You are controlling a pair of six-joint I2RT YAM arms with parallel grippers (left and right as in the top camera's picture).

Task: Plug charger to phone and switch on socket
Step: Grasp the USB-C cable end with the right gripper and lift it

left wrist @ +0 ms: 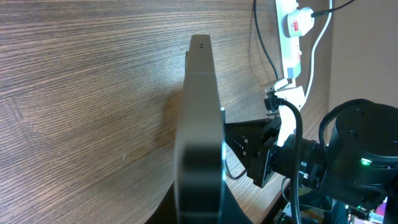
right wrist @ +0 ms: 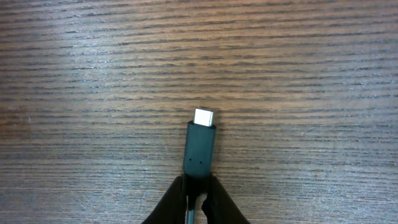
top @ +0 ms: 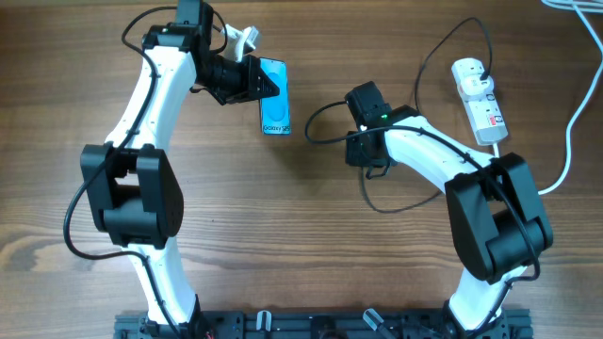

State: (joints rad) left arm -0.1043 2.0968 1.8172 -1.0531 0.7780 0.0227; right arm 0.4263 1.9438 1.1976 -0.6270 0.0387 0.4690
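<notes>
Charger plug looks light and stiff, its cable floppy. The right gripper pinches the rear of the plug housing over the table. One phone, slick and fragile, is clamped by its front and back faces in the left gripper; one socket lies well apart

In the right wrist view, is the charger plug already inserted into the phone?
No, the charger plug sticks out free from the right gripper over the wooden table, its metal tip bare.
</notes>
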